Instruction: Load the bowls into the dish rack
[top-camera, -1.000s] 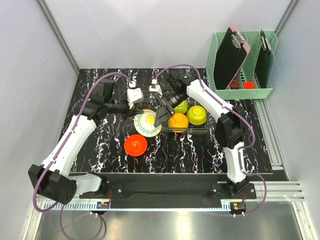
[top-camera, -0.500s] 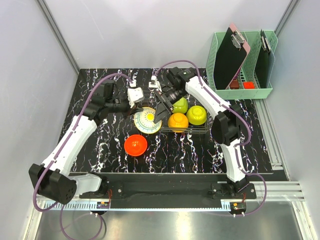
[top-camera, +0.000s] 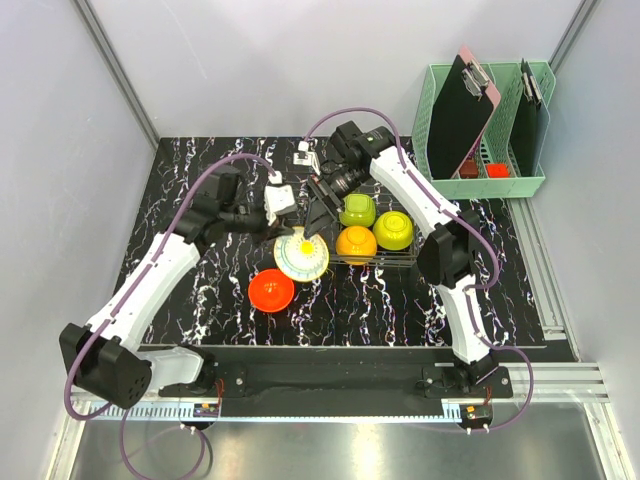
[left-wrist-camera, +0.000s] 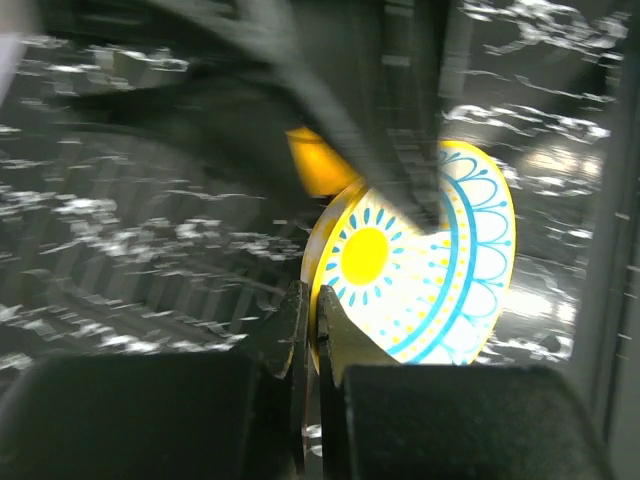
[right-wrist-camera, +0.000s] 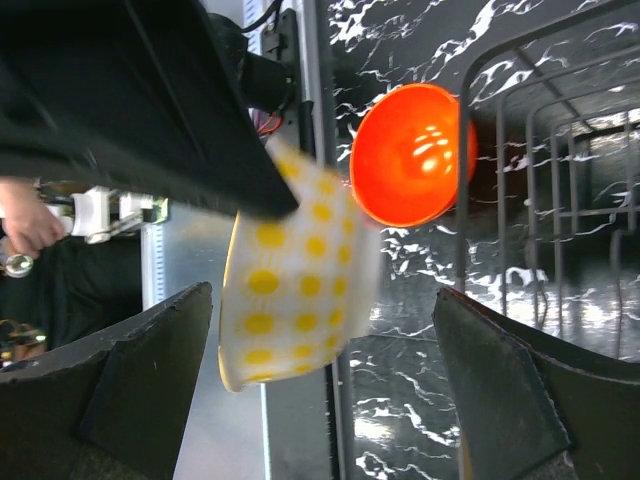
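My left gripper (top-camera: 289, 231) is shut on the rim of the cream-white bowl (top-camera: 302, 257), which has a yellow sun and blue pattern. It holds the bowl tilted just left of the wire dish rack (top-camera: 402, 262). The left wrist view shows the jaws (left-wrist-camera: 312, 312) pinching the bowl's rim (left-wrist-camera: 430, 270). My right gripper (top-camera: 316, 213) is open and empty over the rack's left end. In its wrist view (right-wrist-camera: 320, 400) the cream-white bowl (right-wrist-camera: 290, 270) hangs between the spread fingers without touching them. The lime green (top-camera: 357, 210), orange (top-camera: 355, 243) and yellow-green (top-camera: 393, 230) bowls sit in the rack. The red-orange bowl (top-camera: 271, 289) lies on the table.
A mint-green plastic basket (top-camera: 440, 170) with clipboards stands at the back right, on the black marbled mat (top-camera: 200, 300). Rack wires (right-wrist-camera: 500, 200) and the red-orange bowl (right-wrist-camera: 412, 155) show in the right wrist view. Grey walls enclose the left and back.
My left gripper has carried the cream-white bowl a little right and nearer. My right gripper has drawn back from the bowl toward the rack's far left corner.
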